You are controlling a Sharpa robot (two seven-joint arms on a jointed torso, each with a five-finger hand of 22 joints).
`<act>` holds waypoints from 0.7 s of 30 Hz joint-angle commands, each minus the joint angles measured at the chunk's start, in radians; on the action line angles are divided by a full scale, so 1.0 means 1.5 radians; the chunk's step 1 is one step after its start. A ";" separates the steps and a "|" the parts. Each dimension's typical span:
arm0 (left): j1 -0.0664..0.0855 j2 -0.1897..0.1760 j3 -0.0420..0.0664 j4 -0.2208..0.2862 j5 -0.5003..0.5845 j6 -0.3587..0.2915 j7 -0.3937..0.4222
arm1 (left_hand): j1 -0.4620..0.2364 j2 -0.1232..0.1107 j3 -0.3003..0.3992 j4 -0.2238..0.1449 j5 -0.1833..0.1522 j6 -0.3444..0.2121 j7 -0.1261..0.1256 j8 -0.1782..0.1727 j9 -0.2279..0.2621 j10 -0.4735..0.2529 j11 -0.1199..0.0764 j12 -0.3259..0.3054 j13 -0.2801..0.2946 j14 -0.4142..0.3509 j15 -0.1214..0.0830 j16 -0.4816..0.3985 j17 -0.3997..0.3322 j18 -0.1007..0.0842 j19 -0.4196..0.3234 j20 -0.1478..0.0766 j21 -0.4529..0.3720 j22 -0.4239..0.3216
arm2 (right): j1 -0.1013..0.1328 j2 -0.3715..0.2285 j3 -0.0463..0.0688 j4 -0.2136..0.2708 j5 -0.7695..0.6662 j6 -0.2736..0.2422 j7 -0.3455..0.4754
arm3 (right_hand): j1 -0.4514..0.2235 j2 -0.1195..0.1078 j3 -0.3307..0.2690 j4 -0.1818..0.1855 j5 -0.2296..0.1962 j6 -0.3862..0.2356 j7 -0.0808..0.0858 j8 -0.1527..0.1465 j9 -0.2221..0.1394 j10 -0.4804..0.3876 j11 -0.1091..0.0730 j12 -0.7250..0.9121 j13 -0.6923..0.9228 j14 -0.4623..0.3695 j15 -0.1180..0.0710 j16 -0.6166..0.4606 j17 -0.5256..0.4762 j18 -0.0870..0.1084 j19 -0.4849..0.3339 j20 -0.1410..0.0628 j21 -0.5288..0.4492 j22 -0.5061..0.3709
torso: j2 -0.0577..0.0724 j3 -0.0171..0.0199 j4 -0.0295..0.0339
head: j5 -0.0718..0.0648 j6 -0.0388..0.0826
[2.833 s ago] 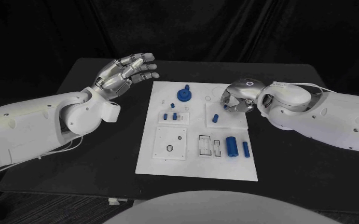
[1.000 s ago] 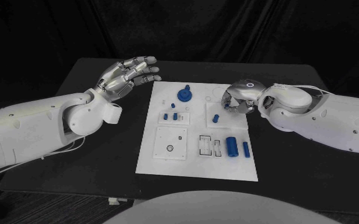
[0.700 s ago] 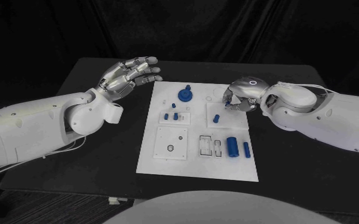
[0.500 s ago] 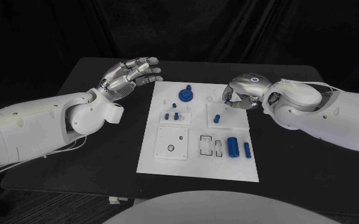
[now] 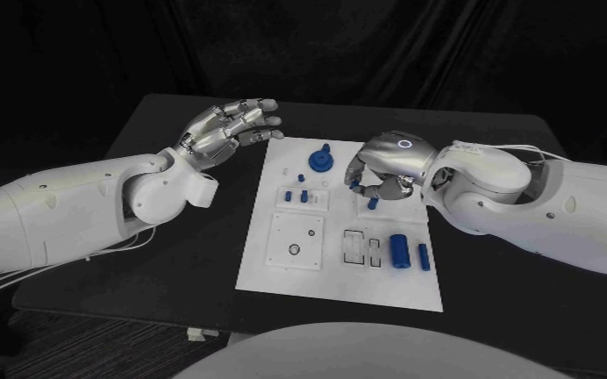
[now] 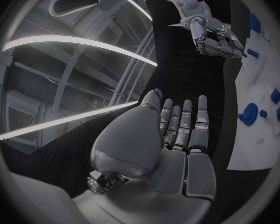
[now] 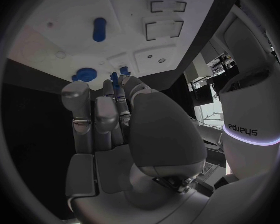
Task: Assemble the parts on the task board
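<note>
White task board [image 5: 332, 261] carries small blue parts [image 5: 400, 250].

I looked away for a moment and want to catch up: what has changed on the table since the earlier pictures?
The right hand has moved in from the task board's far right edge to hover over its upper middle, fingers curled down around a small blue peg lifted off the right-hand plate. The left hand stays raised and empty beside the board; the other blue parts have not visibly moved.

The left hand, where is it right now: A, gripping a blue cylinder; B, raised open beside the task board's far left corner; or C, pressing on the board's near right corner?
B: the left hand is raised with fingers apart and nothing in it, off the far left corner of the task board.
</note>
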 commanded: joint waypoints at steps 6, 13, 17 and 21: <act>-0.003 0.004 0.001 0.001 0.005 0.005 0.001 | 0.005 0.000 0.002 -0.004 0.003 0.000 0.005 0.004 -0.001 -0.002 0.004 0.003 -0.001 -0.003 0.004 0.003 -0.001 0.012 -0.001 0.006 -0.004 0.000 | -0.012 0.059 0.000 -0.012 -0.005 0.042 -0.011 | 0.000 -0.001 0.005 -0.004 -0.002 -0.002 0.000 -0.005 -0.002 0.009 -0.002 -0.003 -0.001 0.007 0.000 0.006 0.004 -0.009 0.005 0.000 0.005 0.072 | 0.000 0.0016 0.0008 | 0.000 0.000; -0.003 0.008 0.001 0.001 0.005 0.005 -0.001 | 0.005 0.002 0.004 -0.005 0.003 0.000 0.006 0.005 -0.002 -0.003 0.005 0.003 -0.002 -0.004 0.005 0.003 -0.001 0.012 -0.001 0.006 -0.004 0.001 | -0.028 0.095 0.000 -0.035 -0.005 0.056 -0.004 | 0.001 0.000 0.006 -0.004 -0.003 -0.002 0.000 -0.005 -0.002 0.010 -0.002 -0.004 -0.001 0.006 0.000 0.005 0.002 -0.009 0.005 0.000 0.003 0.071 | 0.001 0.0026 0.0003 | 0.001 0.000; -0.003 0.010 0.001 0.001 0.005 0.006 -0.004 | 0.005 0.003 0.005 -0.005 0.004 -0.001 0.006 0.005 -0.002 -0.003 0.005 0.003 -0.002 -0.005 0.005 0.003 -0.001 0.012 -0.002 0.006 -0.004 0.001 | -0.038 0.113 0.000 -0.047 -0.005 0.061 0.000 | 0.000 -0.001 0.006 -0.005 -0.003 -0.003 0.000 -0.006 -0.002 0.010 -0.002 -0.004 -0.001 0.006 0.000 0.005 0.002 -0.009 0.004 0.000 0.002 0.071 | 0.002 0.0014 0.0004 | 0.002 0.000; -0.003 0.013 0.001 -0.001 0.005 0.010 -0.005 | 0.004 0.005 0.008 -0.006 0.007 -0.002 0.007 0.006 -0.003 -0.004 0.006 0.004 -0.003 -0.006 0.006 0.003 -0.002 0.011 -0.003 0.006 -0.004 0.001 | -0.046 0.125 0.000 -0.056 -0.005 0.070 0.001 | 0.001 -0.001 0.006 -0.006 -0.005 -0.004 0.001 -0.008 -0.003 0.009 -0.001 -0.006 -0.002 0.005 0.001 0.003 -0.001 -0.008 0.003 0.000 -0.003 0.070 | 0.001 0.0009 0.0001 | 0.002 0.000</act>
